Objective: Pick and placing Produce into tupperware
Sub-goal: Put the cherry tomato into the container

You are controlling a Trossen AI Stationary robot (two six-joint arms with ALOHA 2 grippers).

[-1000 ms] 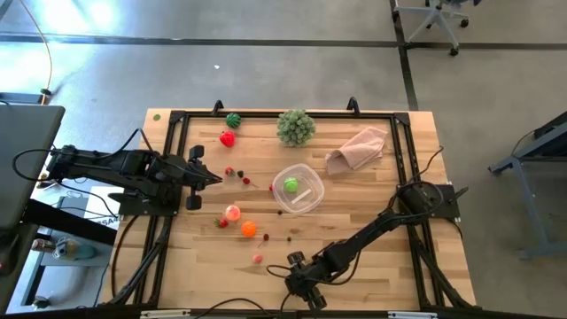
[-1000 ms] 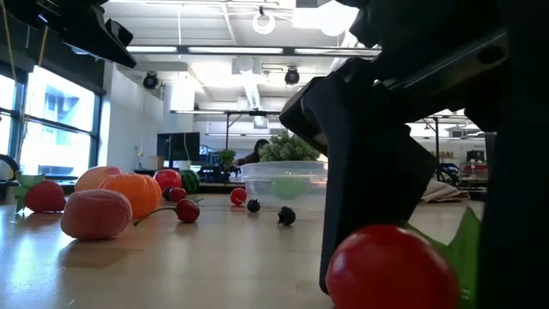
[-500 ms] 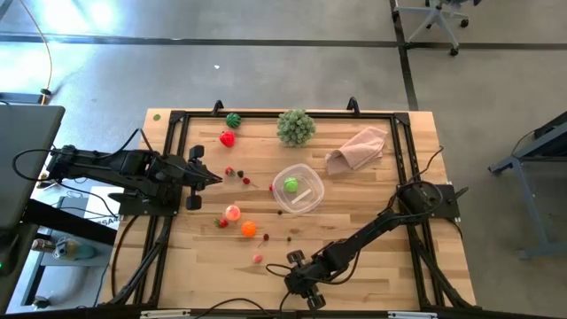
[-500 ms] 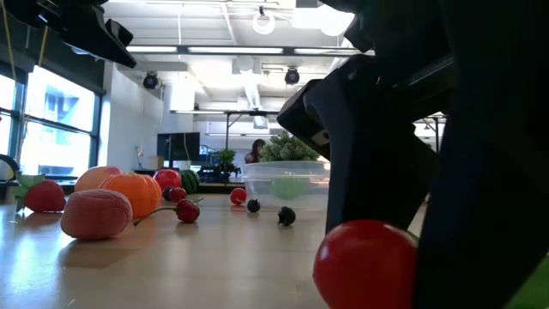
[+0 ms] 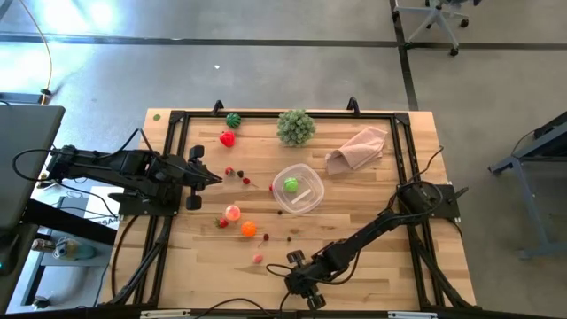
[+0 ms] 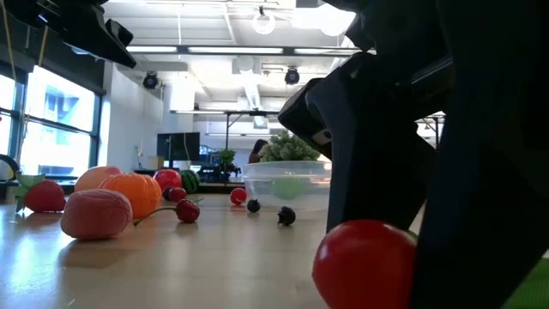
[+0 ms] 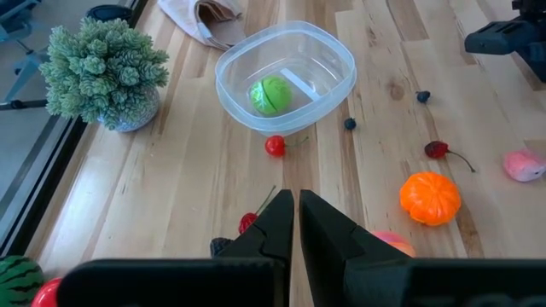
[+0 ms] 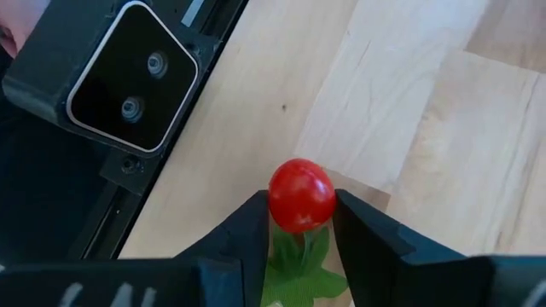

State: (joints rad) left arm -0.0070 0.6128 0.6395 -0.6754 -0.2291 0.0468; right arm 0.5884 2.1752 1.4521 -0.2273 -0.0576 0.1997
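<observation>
My right gripper (image 8: 300, 201) is at the table's near edge (image 5: 299, 282), shut on a small red round fruit with green leaves (image 8: 300, 194); it fills the low view's right half, with the red fruit (image 6: 364, 262) in front. The clear round tupperware (image 5: 298, 188) stands mid-table with a bright green piece (image 7: 270, 94) inside. More produce lies to its left: an orange one (image 5: 248, 229), a pink one (image 5: 232, 213), a red one (image 5: 228, 138) and a dark green one (image 5: 233, 120). My left gripper (image 7: 296, 205) is shut and hovers over the table's left side (image 5: 213, 180). My right gripper pinches the red fruit's round body (image 8: 290, 213) between its two fingers (image 8: 249, 228), one on each side. The green leaves (image 8: 294, 260) lie back between the fingers. I cannot tell whether the fruit is lifted clear of the table.
The pale green leafy ball (image 5: 295, 127) and the pink cloth (image 5: 357, 148) sit at the far side. A black camera box (image 8: 128, 77) is fixed to the dark frame at the near edge, close to my right gripper. Small dark berries (image 6: 286, 215) lie in front of the tupperware.
In the low view my right gripper and the red fruit shifted slightly toward the table's left during the first half second, then stayed still. The leaf beside the fruit went out of sight.
</observation>
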